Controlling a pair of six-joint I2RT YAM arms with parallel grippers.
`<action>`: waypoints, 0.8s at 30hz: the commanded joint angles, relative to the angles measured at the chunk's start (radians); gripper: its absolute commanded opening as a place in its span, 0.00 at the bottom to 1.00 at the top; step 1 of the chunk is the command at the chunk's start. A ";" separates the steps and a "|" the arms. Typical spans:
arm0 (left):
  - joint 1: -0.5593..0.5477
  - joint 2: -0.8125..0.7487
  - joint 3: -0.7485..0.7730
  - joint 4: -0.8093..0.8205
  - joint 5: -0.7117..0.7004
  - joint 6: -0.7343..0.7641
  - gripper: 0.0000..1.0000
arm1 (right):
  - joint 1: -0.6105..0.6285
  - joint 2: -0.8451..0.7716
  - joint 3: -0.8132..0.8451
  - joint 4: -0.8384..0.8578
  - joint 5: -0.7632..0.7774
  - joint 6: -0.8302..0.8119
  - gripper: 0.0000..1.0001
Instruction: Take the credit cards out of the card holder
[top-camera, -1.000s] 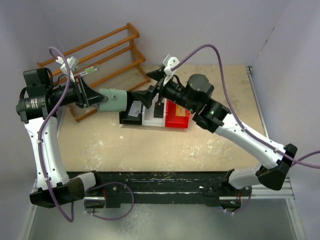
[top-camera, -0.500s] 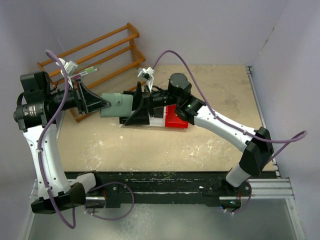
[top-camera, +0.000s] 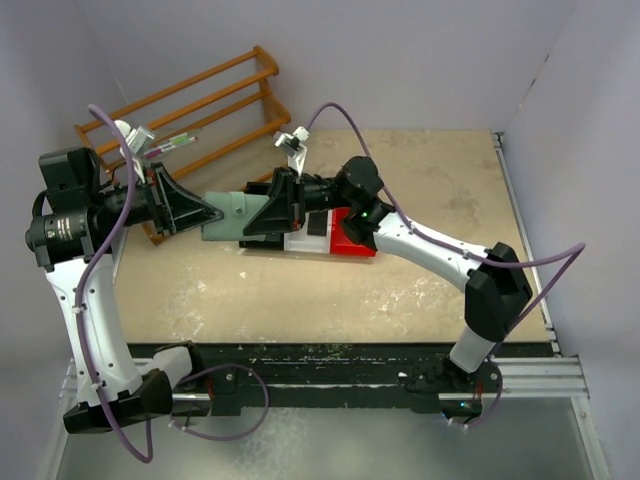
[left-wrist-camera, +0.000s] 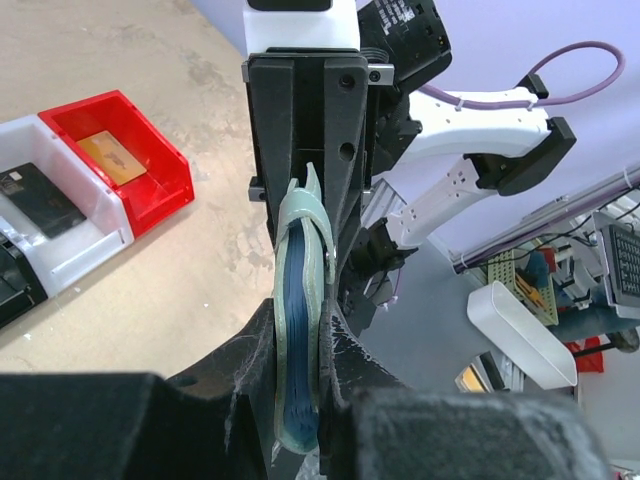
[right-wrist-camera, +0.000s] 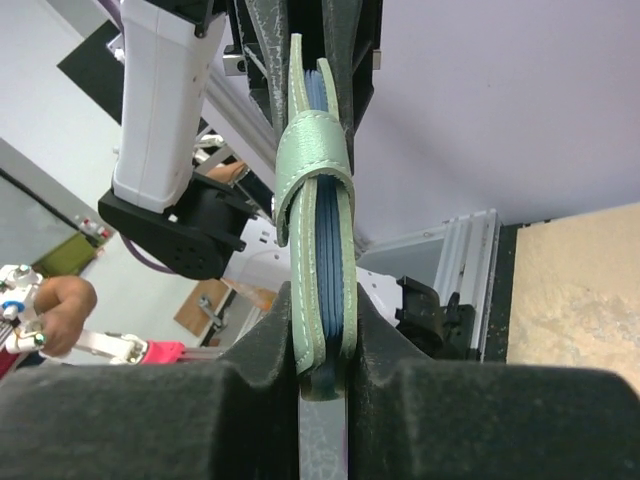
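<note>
The grey-green card holder (top-camera: 232, 214) hangs flat above the table, gripped from both ends. My left gripper (top-camera: 214, 213) is shut on its left end and my right gripper (top-camera: 252, 220) is shut on its right end. In the left wrist view the card holder (left-wrist-camera: 300, 290) stands upright between my fingers, blue layers showing inside it. The right wrist view shows the card holder (right-wrist-camera: 322, 215) the same way. An orange credit card (left-wrist-camera: 112, 153) lies in the red bin (left-wrist-camera: 160, 190). A black credit card (left-wrist-camera: 38, 196) lies in the white bin (left-wrist-camera: 85, 245). Whether a card is inside the holder is hidden.
The red bin (top-camera: 356, 240) and white bin (top-camera: 303, 241) stand in a row mid-table, partly under my right gripper. A black bin (left-wrist-camera: 12, 285) adjoins the white one. A wooden rack (top-camera: 200, 105) stands at the back left. Walls close in the table.
My right arm swung left from above the bins to the card holder, and its jaws went from open to shut on the holder's right end. The left gripper kept its hold.
</note>
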 joint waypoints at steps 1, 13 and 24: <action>0.002 -0.014 0.001 -0.019 -0.034 0.093 0.06 | -0.018 -0.056 -0.010 0.073 0.020 0.044 0.01; 0.002 0.008 -0.021 -0.150 -0.143 0.326 0.65 | -0.035 -0.103 0.161 -0.777 0.071 -0.554 0.00; 0.001 0.048 -0.077 -0.162 -0.093 0.327 0.69 | -0.008 -0.054 0.336 -1.024 0.024 -0.785 0.00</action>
